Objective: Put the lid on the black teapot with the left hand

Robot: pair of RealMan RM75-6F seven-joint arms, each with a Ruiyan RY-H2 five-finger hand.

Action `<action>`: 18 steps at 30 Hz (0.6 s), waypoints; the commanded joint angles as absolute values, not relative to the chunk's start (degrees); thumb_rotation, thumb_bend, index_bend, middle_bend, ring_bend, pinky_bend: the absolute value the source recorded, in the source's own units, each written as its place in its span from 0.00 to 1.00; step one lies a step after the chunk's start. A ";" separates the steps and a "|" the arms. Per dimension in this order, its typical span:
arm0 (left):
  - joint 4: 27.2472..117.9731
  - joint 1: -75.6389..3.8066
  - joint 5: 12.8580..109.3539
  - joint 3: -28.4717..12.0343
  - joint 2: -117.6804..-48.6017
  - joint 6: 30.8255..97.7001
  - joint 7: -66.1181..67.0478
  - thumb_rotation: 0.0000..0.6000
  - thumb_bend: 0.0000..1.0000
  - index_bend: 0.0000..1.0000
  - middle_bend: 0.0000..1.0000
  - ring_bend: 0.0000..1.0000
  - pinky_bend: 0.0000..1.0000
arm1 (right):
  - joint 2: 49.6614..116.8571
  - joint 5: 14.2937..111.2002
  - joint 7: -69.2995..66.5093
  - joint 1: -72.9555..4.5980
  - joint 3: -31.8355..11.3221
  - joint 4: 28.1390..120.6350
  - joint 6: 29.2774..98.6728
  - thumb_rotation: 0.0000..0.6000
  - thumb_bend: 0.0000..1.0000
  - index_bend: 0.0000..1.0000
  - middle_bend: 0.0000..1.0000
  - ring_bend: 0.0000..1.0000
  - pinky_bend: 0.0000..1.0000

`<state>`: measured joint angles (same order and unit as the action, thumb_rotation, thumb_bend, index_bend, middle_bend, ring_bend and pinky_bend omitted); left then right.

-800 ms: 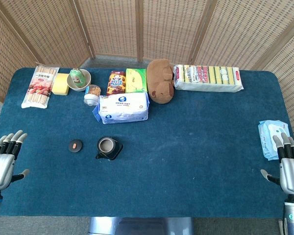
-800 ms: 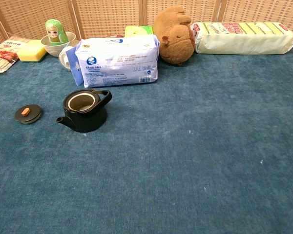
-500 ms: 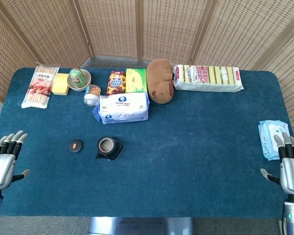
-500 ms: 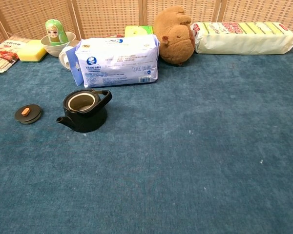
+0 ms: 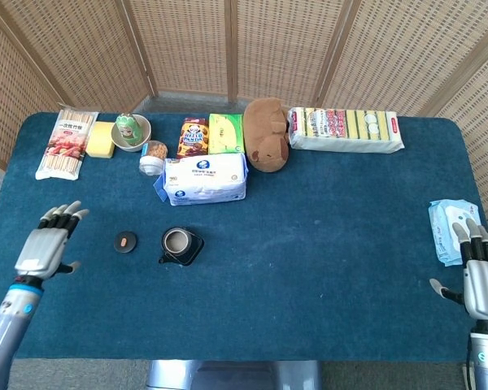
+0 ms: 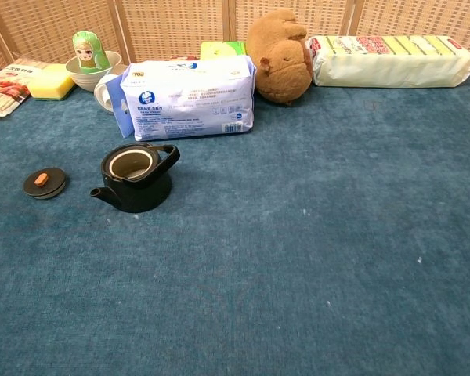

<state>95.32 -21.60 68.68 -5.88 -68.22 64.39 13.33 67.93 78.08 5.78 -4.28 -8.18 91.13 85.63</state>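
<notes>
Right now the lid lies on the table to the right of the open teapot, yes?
Not quite. The lid lies on the table to the left of the open teapot, not the right. The chest view shows it clearly.
</notes>
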 commanded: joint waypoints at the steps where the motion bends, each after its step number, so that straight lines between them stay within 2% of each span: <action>1: 92.47 -24.39 65.53 -7.79 -71.33 62.33 17.09 1.00 0.17 0.16 0.00 0.00 0.05 | 68.04 77.51 5.34 -4.47 -8.22 90.92 84.89 1.00 0.00 0.00 0.00 0.00 0.00; 5: 91.56 -26.26 62.14 -8.41 -73.48 60.64 20.64 1.00 0.18 0.22 0.00 0.00 0.05 | 68.18 77.08 4.98 -4.58 -8.26 90.56 84.33 1.00 0.00 0.00 0.00 0.00 0.00; 18: 91.40 -29.83 57.60 -7.90 -76.19 58.71 27.09 1.00 0.16 0.23 0.00 0.00 0.05 | 68.24 77.63 4.67 -4.55 -8.29 90.42 84.81 1.00 0.00 0.00 0.00 0.00 0.00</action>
<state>91.68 -29.59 57.35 -8.13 -75.89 58.86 26.81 68.27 77.61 4.70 -4.57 -8.28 90.39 84.77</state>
